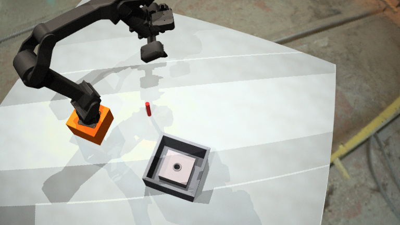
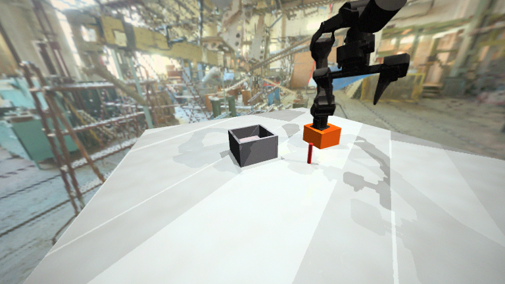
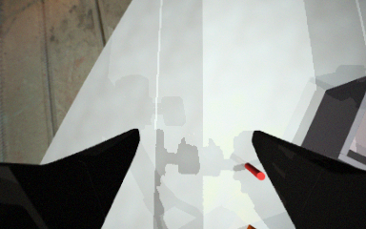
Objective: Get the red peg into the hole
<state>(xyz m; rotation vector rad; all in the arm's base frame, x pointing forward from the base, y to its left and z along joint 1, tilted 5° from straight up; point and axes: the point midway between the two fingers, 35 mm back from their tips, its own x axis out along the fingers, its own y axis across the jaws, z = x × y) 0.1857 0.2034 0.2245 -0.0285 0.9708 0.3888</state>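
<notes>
From the top, I see the red peg (image 1: 148,109) upright on the white table (image 1: 250,107) (image 2: 223,210) (image 3: 253,57), between the orange base block (image 1: 104,128) (image 2: 321,137) and the open gray box (image 1: 170,190) (image 2: 258,152) (image 3: 334,119). The plate (image 1: 184,159) lies inside, its hole (image 1: 176,166) unfilled.

In the exterior view, my arm (image 2: 323,52) arches up from the block; the peg (image 2: 310,153) stands near it, outside the box.

At the wrist, my claw (image 3: 194,135) is spread wide with nothing in its grip; the peg (image 3: 254,172) shows near one fingertip, the box at the edge.
</notes>
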